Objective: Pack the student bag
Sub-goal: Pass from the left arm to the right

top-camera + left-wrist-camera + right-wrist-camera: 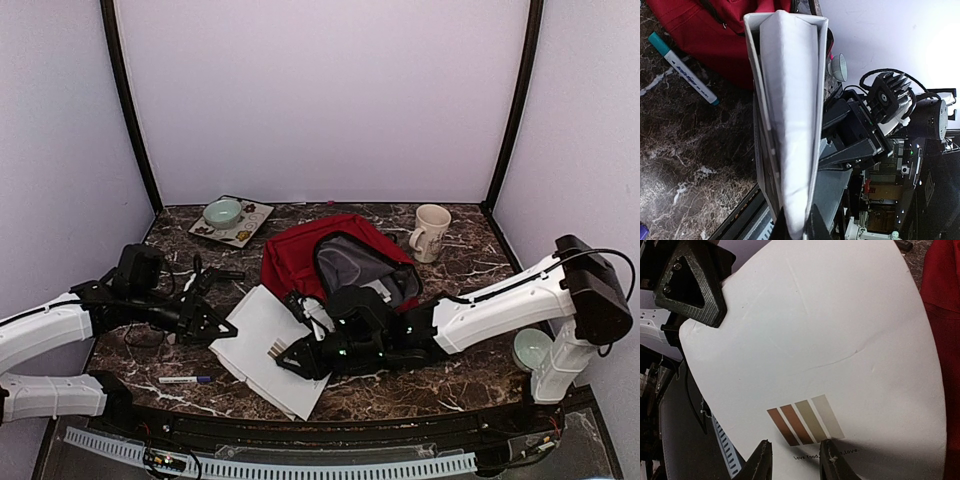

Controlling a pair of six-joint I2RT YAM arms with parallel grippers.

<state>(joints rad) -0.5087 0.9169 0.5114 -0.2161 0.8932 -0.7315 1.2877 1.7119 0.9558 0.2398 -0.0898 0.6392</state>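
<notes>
Left gripper [799,223] jaws pinch the white binder [262,338] by its edge; right gripper [796,461] jaws part-spread at the cover, grip cannot be told; student bag [298,250] lies open just behind; risk: the one-edge hold lets the binder twist and snag the bag's mouth

Cream mug [431,232] upright back right on the marble desk [470,268], green bowl [222,212] sitting on a tray [252,232] back left, marker [184,380] lying front left.
</notes>
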